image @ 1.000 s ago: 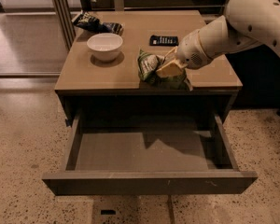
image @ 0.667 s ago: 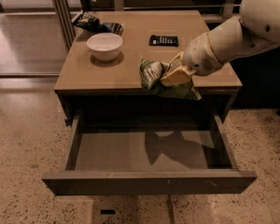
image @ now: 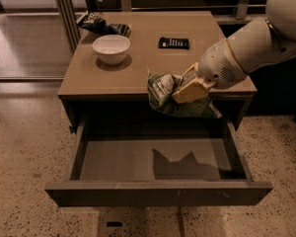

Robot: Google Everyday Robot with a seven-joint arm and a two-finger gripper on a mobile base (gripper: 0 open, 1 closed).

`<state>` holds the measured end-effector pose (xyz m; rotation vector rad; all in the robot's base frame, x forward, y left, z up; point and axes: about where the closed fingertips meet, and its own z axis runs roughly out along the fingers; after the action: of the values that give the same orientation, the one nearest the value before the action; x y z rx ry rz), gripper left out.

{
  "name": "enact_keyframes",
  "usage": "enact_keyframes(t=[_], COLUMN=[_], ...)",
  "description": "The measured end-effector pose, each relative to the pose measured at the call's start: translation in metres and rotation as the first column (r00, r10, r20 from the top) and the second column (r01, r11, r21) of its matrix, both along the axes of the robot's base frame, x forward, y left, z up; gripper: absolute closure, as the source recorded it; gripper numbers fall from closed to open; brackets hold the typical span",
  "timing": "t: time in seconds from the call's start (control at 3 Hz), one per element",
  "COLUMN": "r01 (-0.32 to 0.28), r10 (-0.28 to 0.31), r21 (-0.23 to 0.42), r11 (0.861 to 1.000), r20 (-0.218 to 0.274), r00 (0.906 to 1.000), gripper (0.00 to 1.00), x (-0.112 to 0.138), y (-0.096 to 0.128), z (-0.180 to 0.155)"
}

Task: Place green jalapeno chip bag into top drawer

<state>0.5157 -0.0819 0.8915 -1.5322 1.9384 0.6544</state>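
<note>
While our arm (image: 246, 51) reaches in from the right, our gripper (image: 183, 89) holds the green bag (image: 163, 94) above the drawer (image: 158, 193); we cannot read its print.

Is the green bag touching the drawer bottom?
Apart. Camera view: the gripper, at the table's front edge, holds the bag above the drawer, shadow separate below.

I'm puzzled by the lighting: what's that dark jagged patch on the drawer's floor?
Camera view: it is a shadow cast by the green jalapeno chip bag, gripped in the end effector over the open top drawer; lighting comes from above.
</note>
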Motion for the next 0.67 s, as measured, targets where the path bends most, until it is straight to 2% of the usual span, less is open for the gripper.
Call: enact_keyframes(t=[0.33, 0.67], r01=[0.018, 0.033], r10=[-0.018, -0.033], r21=[-0.005, -0.034], r11=[1.0, 0.999], r20=[-0.005, 0.002], r00=[0.9998, 0.9995], gripper=[1.0, 1.0], x=[-0.006, -0.019], y=[-0.008, -0.019], z=[-0.021, -0.066])
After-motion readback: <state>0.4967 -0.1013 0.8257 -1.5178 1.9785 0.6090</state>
